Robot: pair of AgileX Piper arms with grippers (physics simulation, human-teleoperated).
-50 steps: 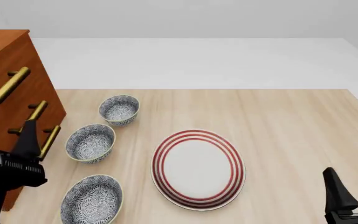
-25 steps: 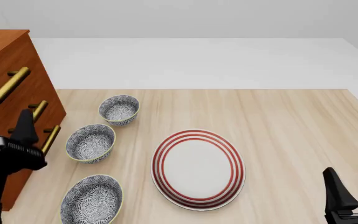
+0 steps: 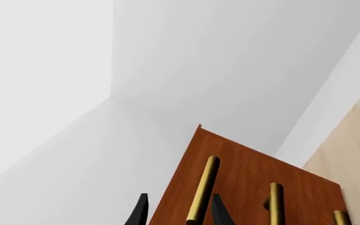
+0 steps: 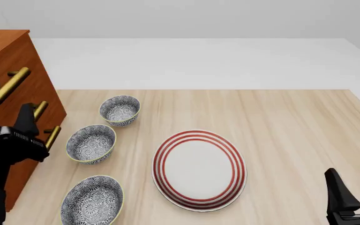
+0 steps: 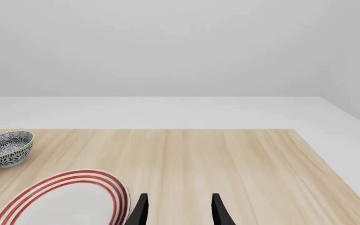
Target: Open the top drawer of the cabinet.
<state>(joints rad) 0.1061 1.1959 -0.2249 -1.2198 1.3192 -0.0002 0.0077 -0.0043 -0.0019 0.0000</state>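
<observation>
Straddling top drawer (image 3: 243, 183) handle, left claw (image 3: 176, 213) fingertips in view

- The cabinet (image 4: 8, 70) stands at the table's (image 4: 292, 122) left edge.
- Three bowls (image 4: 91, 143) lie in a row right of it.
- A plate (image 4: 199, 169) lies right of the bowls.

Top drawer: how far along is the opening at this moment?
Done: nothing on the drawer itself; the top drawer looks flush with the cabinet front. In hand: the left pincer is open, its fingers either side of the top handle, not closed on it. Left: close, then pull the drawer out. The right pincer sits open, far from the cabinet.
</observation>
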